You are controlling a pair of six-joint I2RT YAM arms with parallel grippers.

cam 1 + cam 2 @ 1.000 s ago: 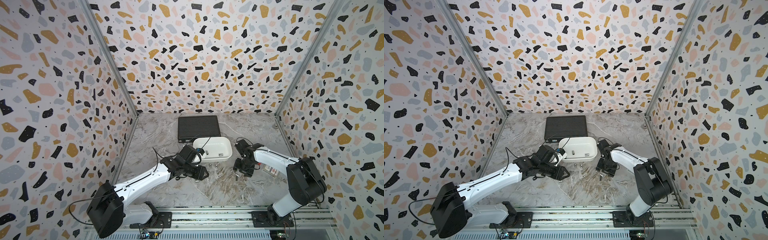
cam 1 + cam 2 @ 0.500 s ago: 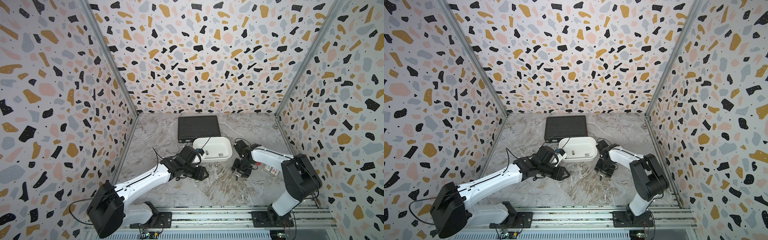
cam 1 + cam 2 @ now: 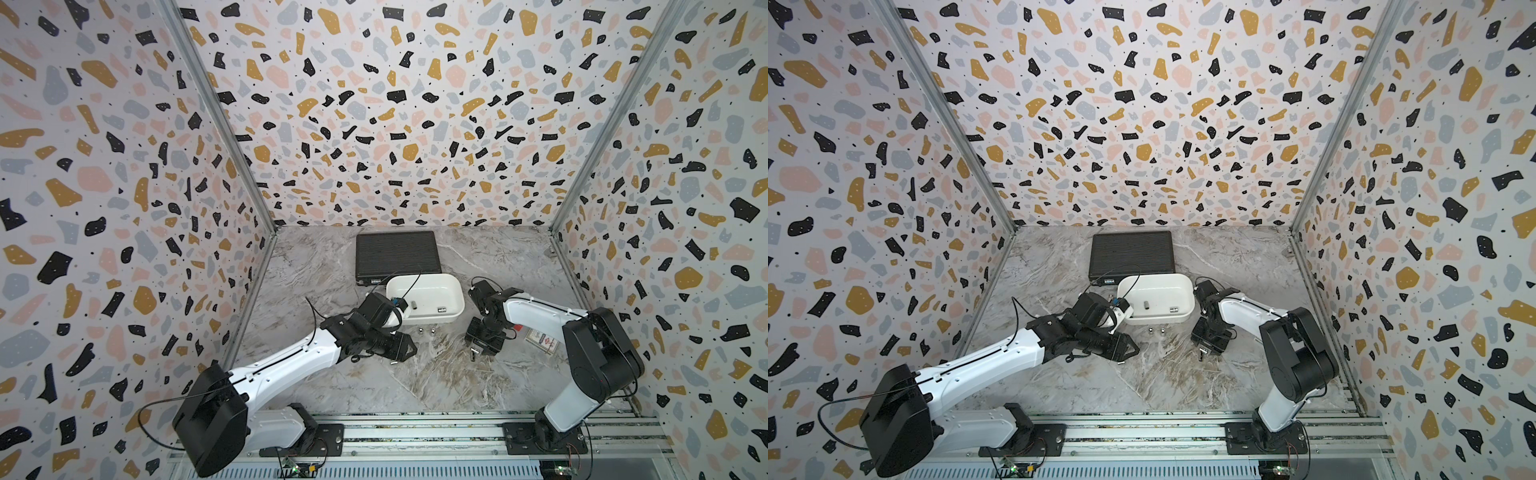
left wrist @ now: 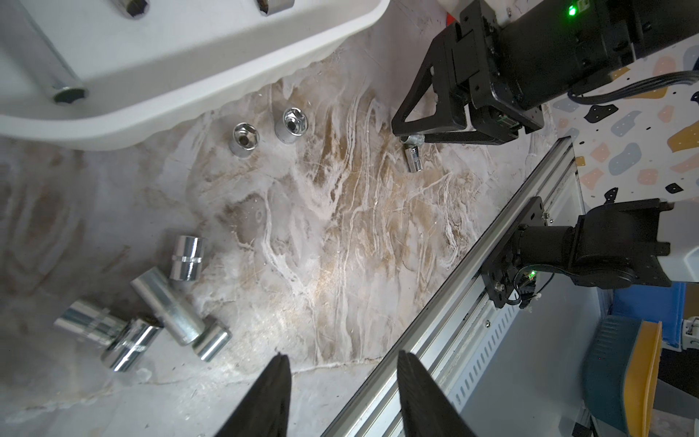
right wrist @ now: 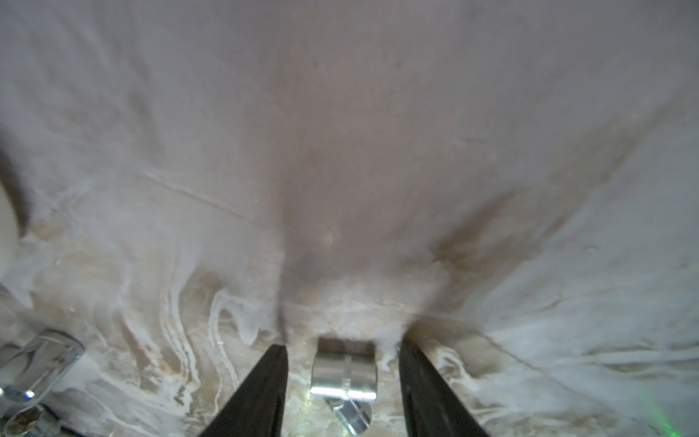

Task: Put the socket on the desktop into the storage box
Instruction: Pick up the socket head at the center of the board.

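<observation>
Several chrome sockets lie on the marble desktop (image 3: 374, 386). My right gripper (image 5: 342, 350) points down at the desktop and is open. A short socket (image 5: 344, 369) sits between its fingers, with a gap on each side. A second socket (image 5: 353, 414) lies just in front of it. In the left wrist view the same gripper (image 4: 412, 140) stands over those two sockets. My left gripper (image 4: 342, 357) hovers open and empty beside a cluster of sockets (image 4: 181, 302). Two upright sockets (image 3: 427, 331) stand before the white storage box (image 3: 432, 320), which holds at least three sockets (image 3: 414, 305).
A black ribbed case (image 3: 397, 255) lies behind the box. A small printed packet (image 3: 542, 338) rests right of the right gripper. The metal rail (image 3: 415, 428) runs along the front edge, and speckled walls close in three sides.
The right gripper's jaws have narrowed around the short socket, and the right arm's elbow shifted a little left. The left arm has not moved.
</observation>
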